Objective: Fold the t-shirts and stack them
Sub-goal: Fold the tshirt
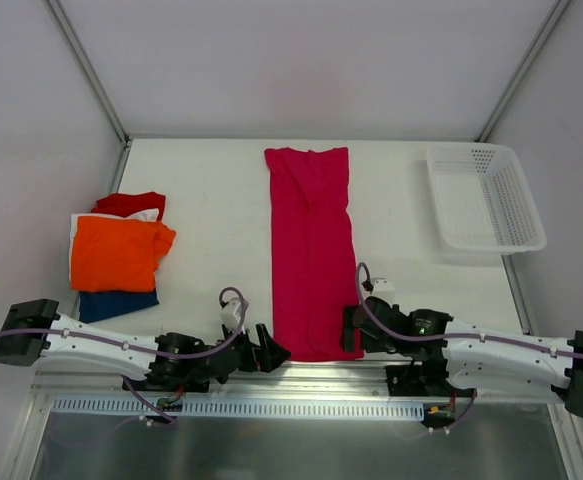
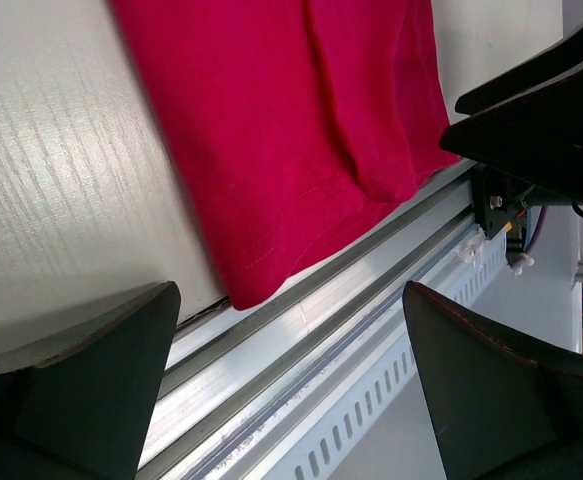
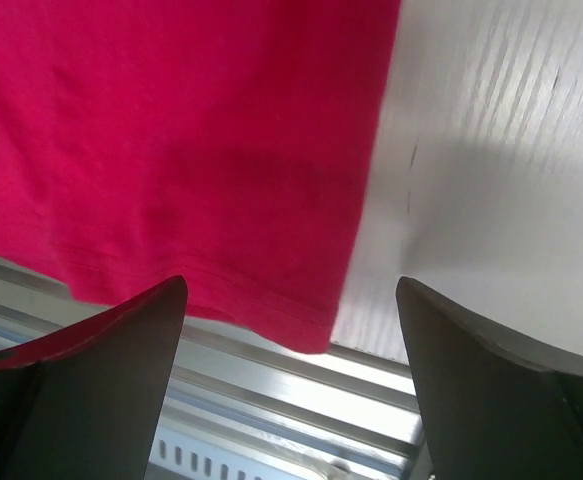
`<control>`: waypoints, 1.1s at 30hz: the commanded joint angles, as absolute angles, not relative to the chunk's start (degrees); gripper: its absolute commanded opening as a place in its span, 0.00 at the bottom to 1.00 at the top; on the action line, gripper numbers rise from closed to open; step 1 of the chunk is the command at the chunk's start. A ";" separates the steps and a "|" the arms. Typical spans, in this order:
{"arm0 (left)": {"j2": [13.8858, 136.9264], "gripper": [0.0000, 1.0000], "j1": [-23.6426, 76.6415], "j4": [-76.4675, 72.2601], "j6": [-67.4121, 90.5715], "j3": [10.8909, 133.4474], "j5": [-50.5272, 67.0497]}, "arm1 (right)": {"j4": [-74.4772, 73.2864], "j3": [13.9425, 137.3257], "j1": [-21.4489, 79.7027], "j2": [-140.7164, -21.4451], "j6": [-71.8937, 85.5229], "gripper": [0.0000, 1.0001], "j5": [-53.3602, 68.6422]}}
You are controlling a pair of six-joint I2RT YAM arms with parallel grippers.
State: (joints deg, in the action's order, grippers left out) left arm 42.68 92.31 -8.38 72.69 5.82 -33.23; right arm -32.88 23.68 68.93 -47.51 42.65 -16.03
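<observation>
A magenta-pink t-shirt (image 1: pixel 311 250) lies folded into a long narrow strip down the middle of the table, its hem at the near edge. My left gripper (image 1: pixel 271 352) stands open just left of the hem's near-left corner (image 2: pixel 256 290), with nothing between its fingers. At the hem's near-right corner (image 3: pixel 316 335) my right gripper (image 1: pixel 351 330) is open too, apart from the cloth. A stack of folded t-shirts sits at the left: orange (image 1: pixel 119 252) on top, with red (image 1: pixel 131 203), white and dark blue (image 1: pixel 117 304) edges showing beneath.
A white perforated basket (image 1: pixel 486 197) stands at the back right of the table. A metal rail (image 1: pixel 311 385) runs along the near edge under both grippers. Grey walls enclose the table (image 1: pixel 211 190).
</observation>
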 commanded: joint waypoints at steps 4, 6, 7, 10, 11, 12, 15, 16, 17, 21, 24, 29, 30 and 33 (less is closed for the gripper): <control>39.55 0.96 92.99 -9.84 72.78 3.96 -34.71 | -32.43 26.72 70.05 -44.57 47.28 0.90 -22.76; 39.29 0.96 92.99 -10.02 72.43 3.78 -35.07 | -32.96 26.11 70.40 -43.51 48.33 0.90 -23.29; 39.29 0.96 92.99 -10.11 72.33 3.87 -35.16 | -32.87 26.02 70.57 -43.42 48.51 0.90 -23.29; 39.99 0.96 92.99 -12.47 71.98 3.69 -35.07 | -31.91 25.31 71.36 -44.20 49.65 0.90 -23.29; 40.43 0.96 92.99 -13.70 71.81 3.52 -34.98 | -31.38 25.05 71.89 -44.64 49.92 0.90 -23.38; 41.47 0.96 92.99 -14.67 71.72 3.25 -34.89 | -30.85 24.96 72.33 -45.26 50.18 0.90 -23.38; 44.02 0.96 92.99 -17.22 71.72 3.43 -34.45 | -27.18 24.35 73.65 -47.81 51.41 0.90 -23.38; 44.64 0.96 92.99 -17.66 71.81 3.60 -34.11 | -26.38 24.00 73.91 -49.03 51.94 0.90 -23.20; 45.43 0.96 92.99 -17.93 72.07 3.60 -33.93 | -25.76 23.91 74.61 -49.56 52.47 0.90 -23.38; 49.12 0.96 92.99 -20.12 73.56 3.69 -32.96 | -23.82 23.55 77.07 -51.50 54.84 0.90 -24.34; 50.79 0.96 92.99 -21.18 73.74 3.78 -32.34 | -24.69 23.73 79.10 -51.86 56.60 0.90 -25.66; 53.34 0.95 92.99 -21.62 73.39 5.18 -31.73 | -30.21 25.48 81.82 -51.07 59.41 0.90 -28.03; 53.78 0.94 92.99 -21.62 73.56 5.36 -31.47 | -31.37 26.01 82.35 -50.80 59.85 0.90 -28.65; 55.63 0.93 92.90 -21.36 73.48 6.33 -31.03 | -38.21 29.08 84.98 -50.54 62.56 0.90 -31.46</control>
State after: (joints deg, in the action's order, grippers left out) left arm 53.60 92.31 -23.22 72.97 5.10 -32.93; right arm -30.55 24.51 83.05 -51.42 57.87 -26.96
